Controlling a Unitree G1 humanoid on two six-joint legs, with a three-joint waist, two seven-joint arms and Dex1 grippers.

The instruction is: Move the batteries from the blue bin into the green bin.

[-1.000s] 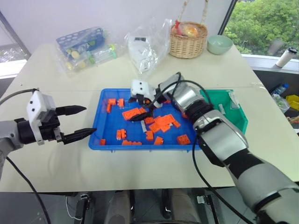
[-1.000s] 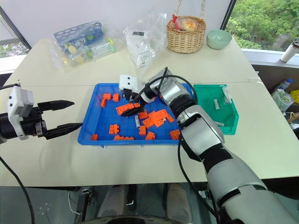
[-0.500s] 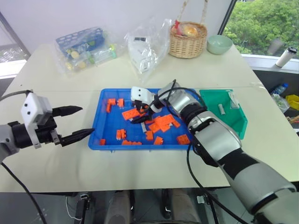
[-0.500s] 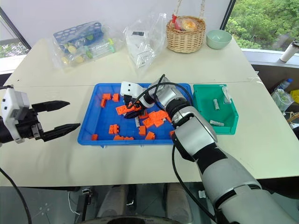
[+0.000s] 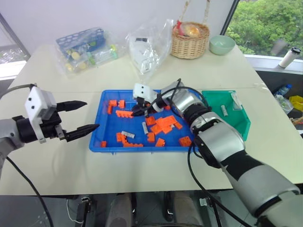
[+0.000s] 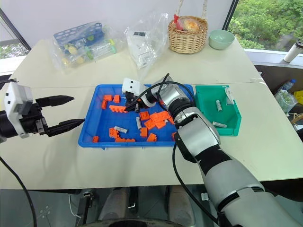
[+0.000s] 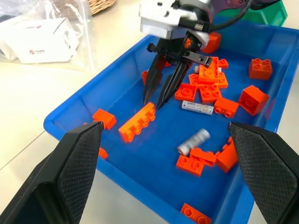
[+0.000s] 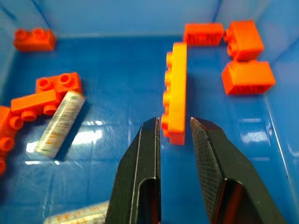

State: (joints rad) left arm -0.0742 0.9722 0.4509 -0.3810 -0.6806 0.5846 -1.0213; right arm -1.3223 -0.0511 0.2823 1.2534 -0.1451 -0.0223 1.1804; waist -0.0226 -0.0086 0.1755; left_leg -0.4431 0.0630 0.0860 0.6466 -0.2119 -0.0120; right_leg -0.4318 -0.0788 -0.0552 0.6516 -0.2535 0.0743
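I have the right gripper [image 7: 158,103] inside the blue bin [image 5: 110,143], fingers narrowed to a slim gap with nothing between them, tips just beside a long orange brick [image 8: 175,109]. Two batteries [image 5: 128,134] lie loose near the bin's middle. The left gripper [image 5: 80,117], spread wide, hangs outside the bin; the green bin [image 5: 239,121] adjoins its far side.

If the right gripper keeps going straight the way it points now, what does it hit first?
Most likely the long orange brick lying just past the right gripper, in line with the narrow gap between its fingers. No battery sits on that line; the nearest battery lies off to the side. Depth is hard to judge.
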